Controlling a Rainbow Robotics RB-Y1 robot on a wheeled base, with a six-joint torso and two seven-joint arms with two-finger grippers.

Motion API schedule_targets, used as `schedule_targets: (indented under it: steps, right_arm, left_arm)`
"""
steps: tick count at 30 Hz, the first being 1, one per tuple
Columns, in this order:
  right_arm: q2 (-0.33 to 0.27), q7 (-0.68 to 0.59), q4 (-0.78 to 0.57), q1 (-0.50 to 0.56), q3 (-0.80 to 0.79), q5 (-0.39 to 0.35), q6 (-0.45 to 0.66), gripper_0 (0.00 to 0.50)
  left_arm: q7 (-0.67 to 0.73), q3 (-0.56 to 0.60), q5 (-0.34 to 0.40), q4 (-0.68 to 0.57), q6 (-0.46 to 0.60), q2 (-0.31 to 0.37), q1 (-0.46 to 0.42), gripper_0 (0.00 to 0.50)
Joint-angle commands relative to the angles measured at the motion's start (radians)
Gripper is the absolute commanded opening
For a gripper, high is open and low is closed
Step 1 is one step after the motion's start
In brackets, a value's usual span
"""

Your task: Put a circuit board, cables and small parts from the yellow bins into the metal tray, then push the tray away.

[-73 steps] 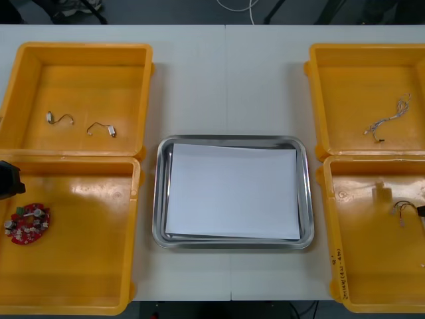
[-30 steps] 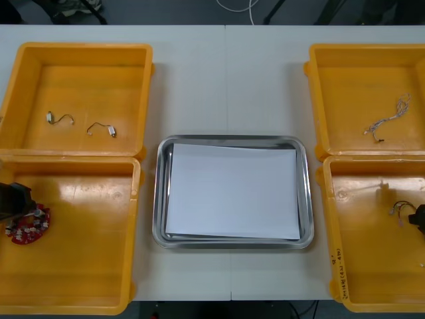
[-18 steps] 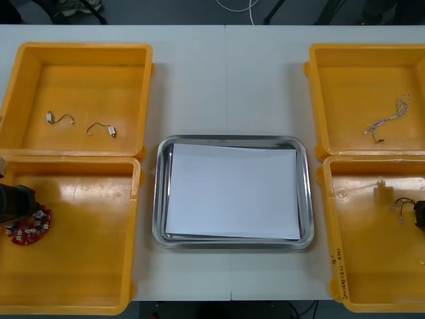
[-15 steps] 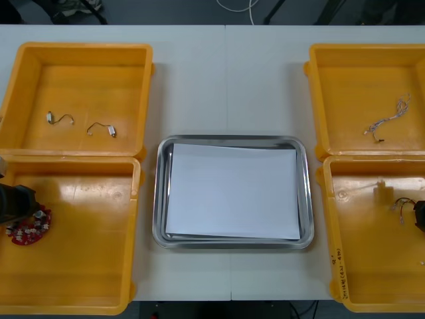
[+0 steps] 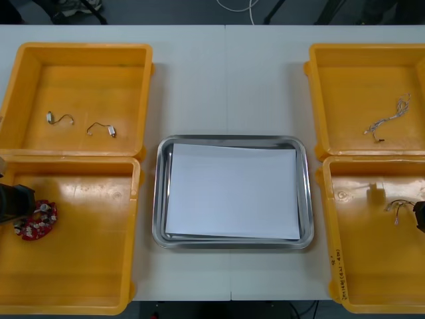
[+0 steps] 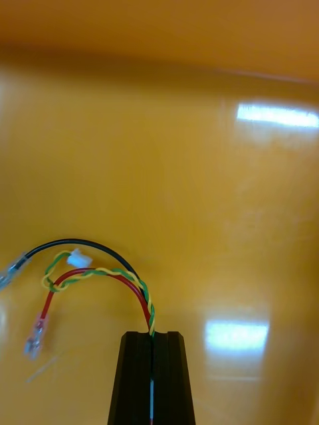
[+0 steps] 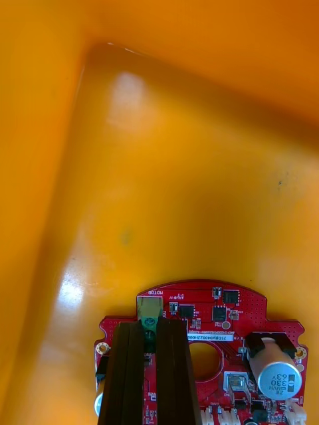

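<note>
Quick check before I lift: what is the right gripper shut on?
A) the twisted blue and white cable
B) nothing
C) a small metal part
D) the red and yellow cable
D: in the right wrist view the right gripper pinches the red and yellow cable inside the near right yellow bin.

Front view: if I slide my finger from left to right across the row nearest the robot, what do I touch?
left gripper → red circuit board → metal tray → cable → right gripper
</note>
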Motion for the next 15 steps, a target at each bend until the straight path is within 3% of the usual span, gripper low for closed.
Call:
schedule_targets:
  steps: [1,10,15]
  right_arm:
    - [0.011,-0.005,-0.095,-0.012,-0.116,0.006,0.116,0.000]
    - [0.013,-0.013,-0.213,-0.023,-0.240,-0.018,0.312,0.000]
    - [0.011,-0.017,-0.260,-0.024,-0.328,-0.081,0.421,0.000]
  left_arm:
    - [-0.067,-0.009,-0.012,-0.006,-0.013,0.042,0.029,0.000]
    - [-0.076,-0.006,-0.014,-0.009,-0.011,0.042,0.029,0.000]
    - [-0.092,0.029,-0.011,-0.033,0.045,0.042,0.021,0.000]
